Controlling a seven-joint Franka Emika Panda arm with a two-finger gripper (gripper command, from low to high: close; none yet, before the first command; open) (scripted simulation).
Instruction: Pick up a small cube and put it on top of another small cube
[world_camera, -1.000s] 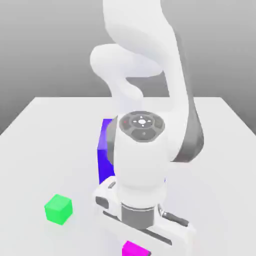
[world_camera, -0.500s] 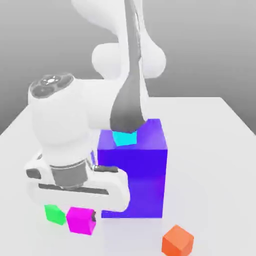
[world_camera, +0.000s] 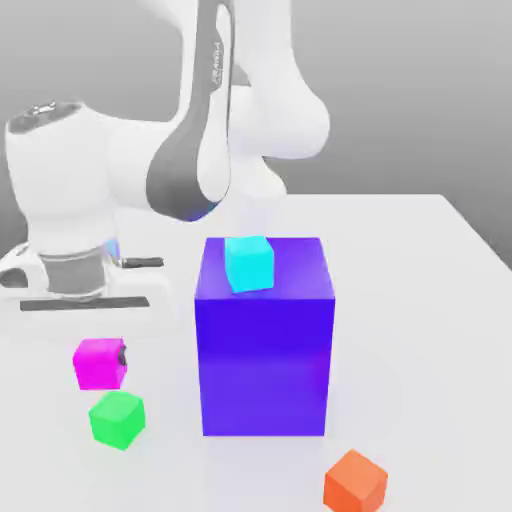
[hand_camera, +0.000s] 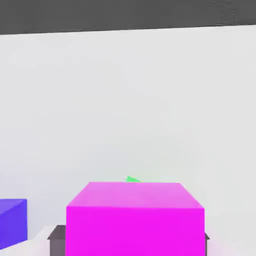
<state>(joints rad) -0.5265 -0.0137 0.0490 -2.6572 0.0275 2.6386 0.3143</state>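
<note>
The small magenta cube (world_camera: 97, 365) hangs under my hand at the exterior view's left, off the table. My gripper (world_camera: 100, 352) is shut on it, and a dark finger (world_camera: 122, 355) shows on its right face. Just below and in front of it, the small green cube (world_camera: 117, 420) rests on the white table (world_camera: 420, 300). In the hand view the magenta cube (hand_camera: 135, 217) is large between my gripper's (hand_camera: 132, 240) dark fingers (hand_camera: 57, 236). A sliver of the green cube (hand_camera: 132, 179) peeks out past its top edge.
A big blue-purple block (world_camera: 265, 350) stands mid-table, close to the exterior view's right of both cubes, with a cyan cube (world_camera: 248, 263) on top. An orange cube (world_camera: 355, 482) lies near the front edge. A corner of the block (hand_camera: 12, 220) shows in the hand view.
My arm has swung toward the exterior view's left with the magenta cube in its grip. The cube moved from the front middle leftward and back to just above the green cube.
</note>
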